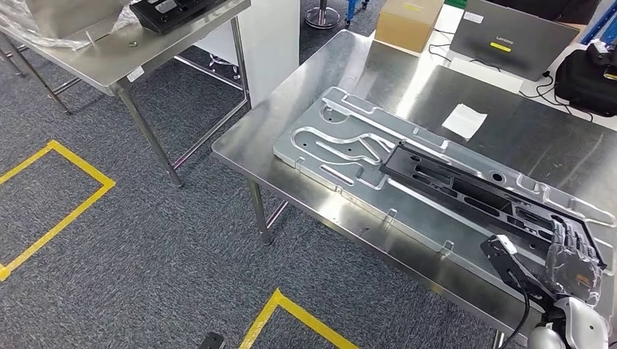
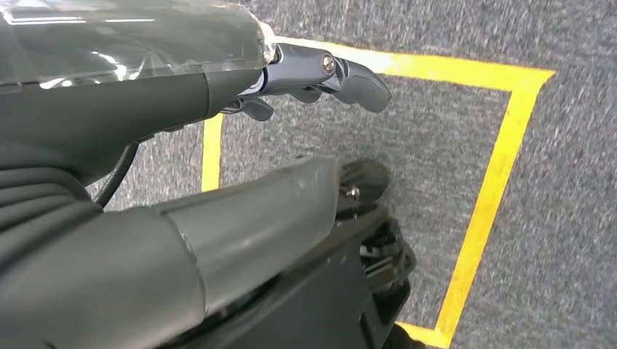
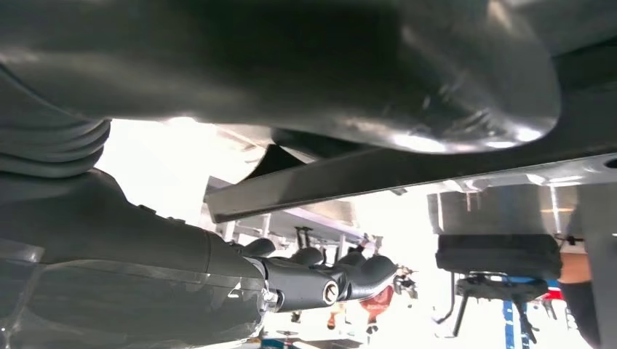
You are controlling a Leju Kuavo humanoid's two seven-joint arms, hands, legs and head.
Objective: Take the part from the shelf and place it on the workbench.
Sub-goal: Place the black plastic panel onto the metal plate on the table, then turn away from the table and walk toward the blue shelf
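One hand matters here: the right hand (image 1: 575, 256) has its dark fingers open over the near end of the black part (image 1: 466, 187), with the thumb under the tabletop's edge side in the right wrist view, where a long flat bar (image 3: 378, 178) runs between thumb and fingers. I judge it is not gripping that end. The black part is a long, flat, slotted frame lying on a silver machined plate (image 1: 342, 142) on the steel tabletop (image 1: 407, 80). It looks rigid and thin, likely light for its length, with hard smooth faces that could slip; held at one end it would lever down, so a hold nearer the middle rail or along a slot edge seems safer. The left hand (image 2: 320, 73) hangs over carpet and yellow floor tape (image 2: 495, 174), fingers loosely curled, holding nothing.
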